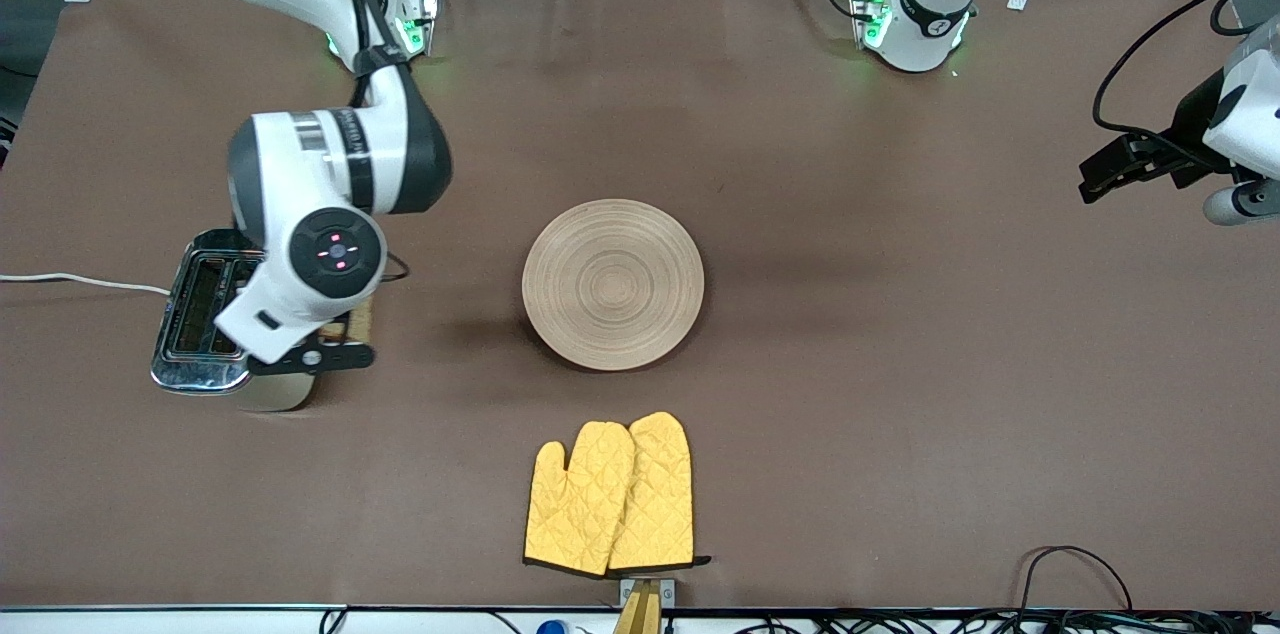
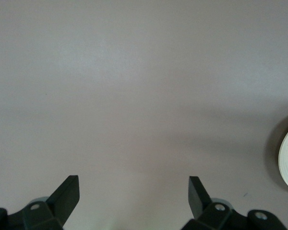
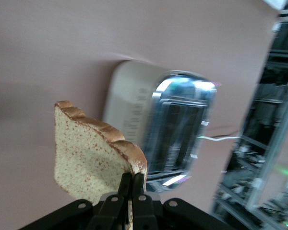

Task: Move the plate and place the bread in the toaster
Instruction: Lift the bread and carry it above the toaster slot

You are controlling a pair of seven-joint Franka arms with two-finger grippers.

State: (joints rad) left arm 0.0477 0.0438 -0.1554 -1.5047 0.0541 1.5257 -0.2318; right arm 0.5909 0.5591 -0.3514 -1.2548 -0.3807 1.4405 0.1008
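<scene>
Bread (image 3: 93, 153) hangs pinched in my right gripper (image 3: 132, 184) beside the toaster (image 3: 175, 127), not yet inserted; plate (image 1: 612, 284) sits mid-table; left gripper (image 2: 133, 194) waits, fingers spread.

The pale wooden plate (image 1: 612, 284) with ring grooves lies flat at mid-surface. At about 9 o'clock from it stands the chrome-topped toaster (image 1: 205, 324), both slots showing. The brown bread (image 3: 93, 153) hangs upright beside the toaster, pinched at its crust.

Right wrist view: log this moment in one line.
right tool: shut on bread, beside toaster | left tool: open, waiting | plate: bare
</scene>
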